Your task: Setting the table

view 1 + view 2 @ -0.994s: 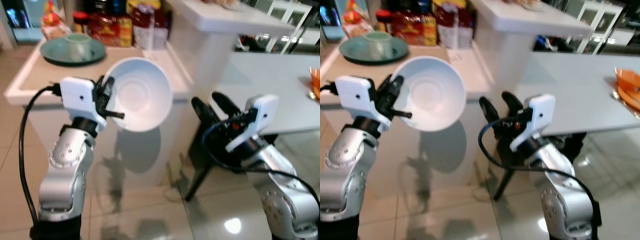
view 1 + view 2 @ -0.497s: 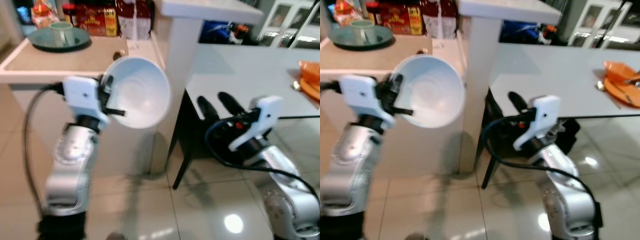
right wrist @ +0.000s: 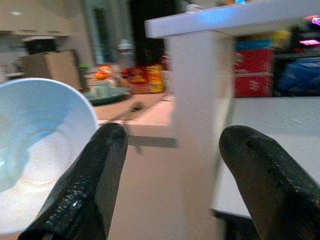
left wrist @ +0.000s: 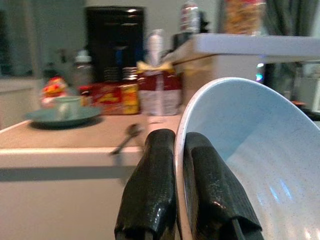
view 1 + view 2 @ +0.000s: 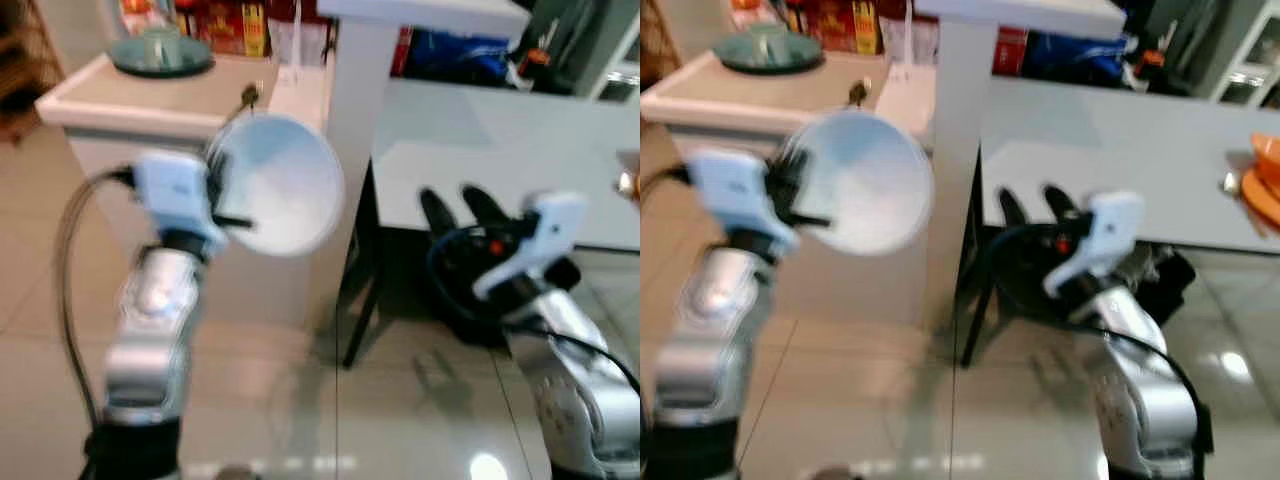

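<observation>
My left gripper (image 5: 216, 186) is shut on the rim of a white bowl (image 5: 287, 186), holding it tilted on its side in the air in front of the counter. In the left wrist view one finger (image 4: 150, 185) lies outside the rim of the bowl (image 4: 260, 155) and the other inside. Out in front of me, my right gripper (image 5: 466, 206) is open with nothing between its fingers, near the front edge of the grey dining table (image 5: 490, 150). Orange dishes (image 5: 1265, 185) sit at the table's far right.
A beige counter (image 5: 110, 98) on the left carries a green plate with a cup (image 5: 160, 55), a spoon (image 5: 246, 96) and food packages at the back. A white pillar (image 5: 350, 110) stands between counter and table. A dark bin (image 5: 365, 290) is under the table. Tiled floor lies below.
The whole view has shifted and blurred, so the camera has moved; counter and table now sit differently in frame. Both arms keep their pose and the bowl stays in the left gripper.
</observation>
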